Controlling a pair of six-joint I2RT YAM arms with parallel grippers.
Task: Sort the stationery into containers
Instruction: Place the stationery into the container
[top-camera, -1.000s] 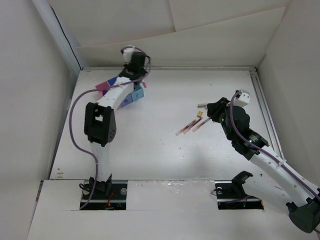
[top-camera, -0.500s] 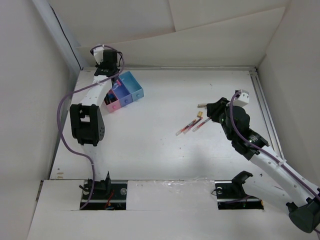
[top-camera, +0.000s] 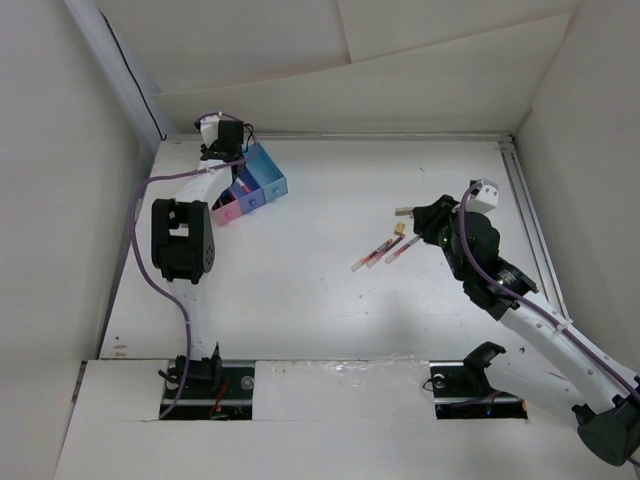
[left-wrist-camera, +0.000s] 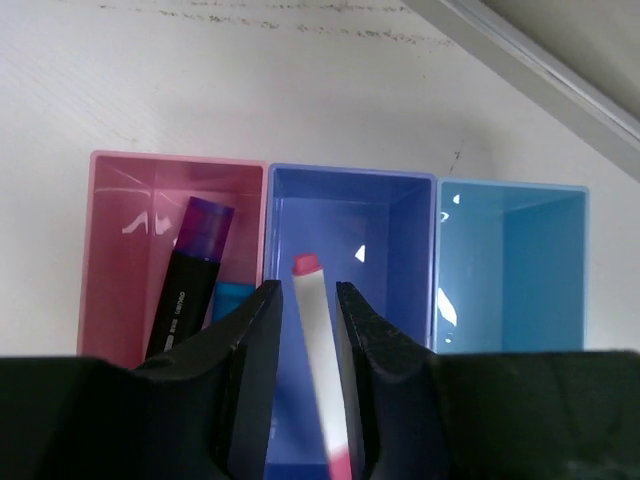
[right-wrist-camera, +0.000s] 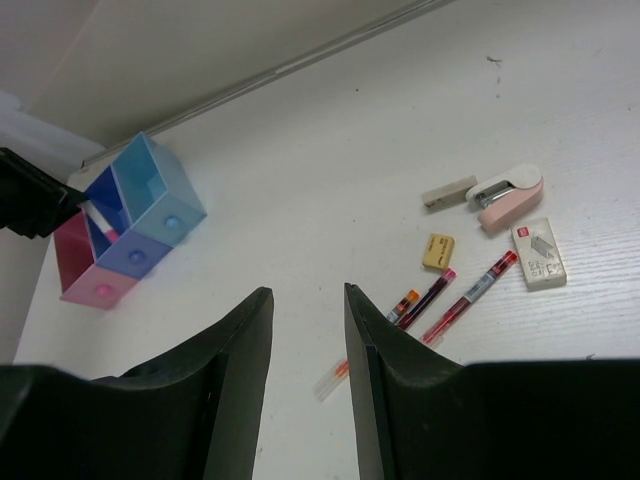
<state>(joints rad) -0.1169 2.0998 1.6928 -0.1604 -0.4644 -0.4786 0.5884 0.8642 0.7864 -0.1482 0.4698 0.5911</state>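
Observation:
The three joined containers show in the left wrist view: pink (left-wrist-camera: 120, 200), purple-blue (left-wrist-camera: 390, 230), light blue (left-wrist-camera: 540, 270). A black marker with a purple cap (left-wrist-camera: 190, 275) lies in the pink one. My left gripper (left-wrist-camera: 302, 300) hangs over the purple-blue box with its jaws a little apart. A white pen with pink ends (left-wrist-camera: 318, 350) stands loose and blurred between them. In the top view the left gripper (top-camera: 230, 155) is above the containers (top-camera: 268, 172). My right gripper (right-wrist-camera: 306, 292) is open and empty, above three thin red-pink pens (right-wrist-camera: 470, 295).
By the pens lie a yellow eraser (right-wrist-camera: 438, 250), a grey eraser (right-wrist-camera: 449, 192), a pink stapler (right-wrist-camera: 508, 195) and a small white box (right-wrist-camera: 538, 254). In the top view these lie at centre right (top-camera: 385, 248). White walls close in the table's back and sides.
My left arm has swung left and down, so all three boxes now show with the gripper over the purple-blue one. The right arm has not moved.

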